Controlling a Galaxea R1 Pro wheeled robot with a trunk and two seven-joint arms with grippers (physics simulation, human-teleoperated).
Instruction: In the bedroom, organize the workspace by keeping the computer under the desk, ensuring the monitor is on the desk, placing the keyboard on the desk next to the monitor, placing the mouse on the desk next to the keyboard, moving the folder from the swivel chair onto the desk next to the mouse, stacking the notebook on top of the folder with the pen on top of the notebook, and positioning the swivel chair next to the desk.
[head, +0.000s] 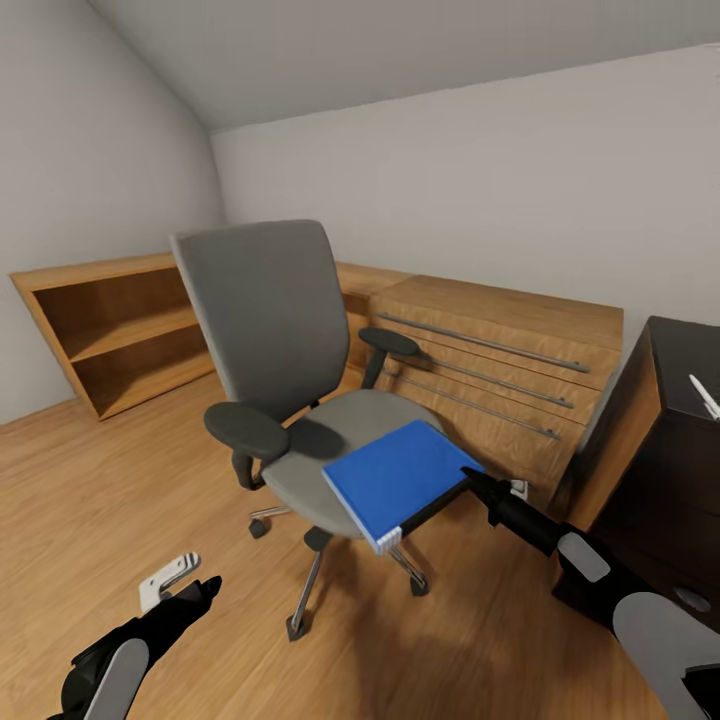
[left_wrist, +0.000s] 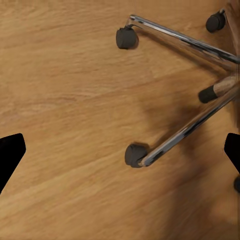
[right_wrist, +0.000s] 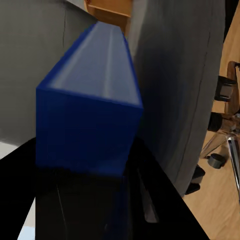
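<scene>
The swivel chair (head: 270, 330) stands mid-room with its grey seat facing me. The blue folder (head: 400, 478) lies on the seat's front right part, its white page edges overhanging the rim. My right gripper (head: 470, 482) is at the folder's right corner. In the right wrist view the folder (right_wrist: 90, 100) sits between that gripper's (right_wrist: 85, 150) black fingers, which are shut on it. My left gripper (head: 195, 592) hangs low at the left, open over the floor, near the chair's chrome base (left_wrist: 190, 130). The desk (head: 690, 440) shows at the right edge, with the pen (head: 704, 396) on its black top.
A light wooden shelf unit (head: 120, 330) stands against the left wall. A wooden cabinet with metal rails (head: 500, 360) sits behind the chair, close to the desk. A small white bracket-like part sits on my left gripper. Bare wooden floor (head: 120, 480) spreads left of the chair.
</scene>
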